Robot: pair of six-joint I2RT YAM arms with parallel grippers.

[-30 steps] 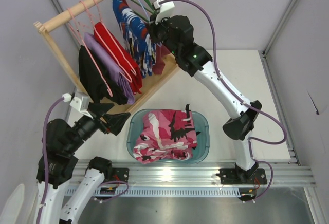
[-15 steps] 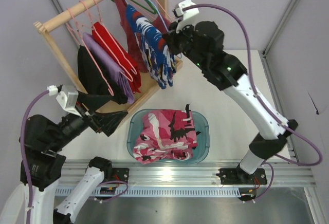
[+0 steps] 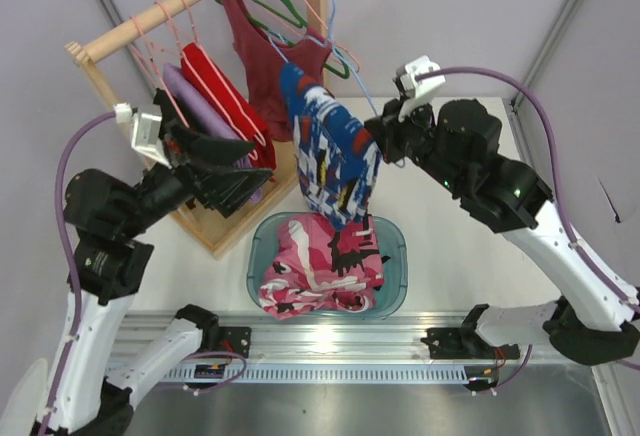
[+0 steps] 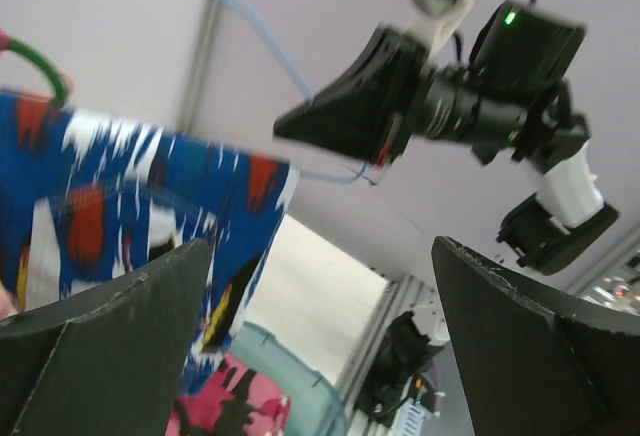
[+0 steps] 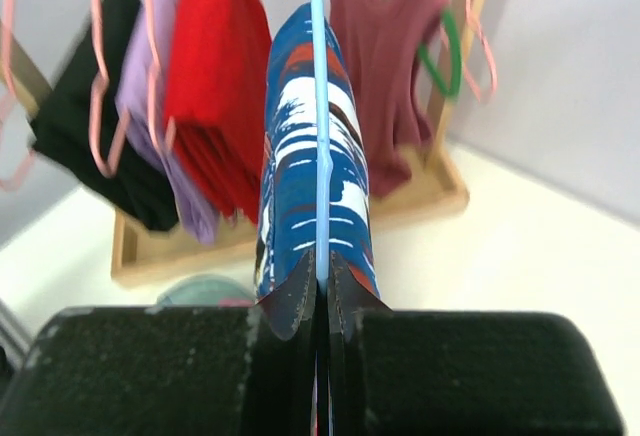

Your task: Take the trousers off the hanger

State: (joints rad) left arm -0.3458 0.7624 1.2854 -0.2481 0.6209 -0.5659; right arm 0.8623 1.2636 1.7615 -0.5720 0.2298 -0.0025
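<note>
The royal blue trousers (image 3: 335, 156) with white and red patches hang folded over the light-blue wire hanger (image 3: 352, 81), away from the rack and above the teal basin (image 3: 397, 239). My right gripper (image 3: 378, 134) is shut on the hanger's wire (image 5: 318, 106), and the trousers (image 5: 300, 186) drape just beyond its fingertips (image 5: 322, 291). My left gripper (image 3: 258, 159) is open and empty, raised left of the trousers and apart from them. In the left wrist view it (image 4: 320, 356) faces the trousers (image 4: 100, 196) and the right gripper (image 4: 350, 106).
The wooden rack (image 3: 110, 41) at the back left holds red, purple and black garments on pink hangers (image 3: 160, 26), and a dark-red tank top (image 3: 270, 46) by a green hanger (image 3: 275, 1). A pink camouflage garment (image 3: 320, 266) fills the basin.
My right gripper has carried the hanger and trousers off the rack, rightward and nearer, to above the basin. My left arm has risen and swung toward the trousers.
</note>
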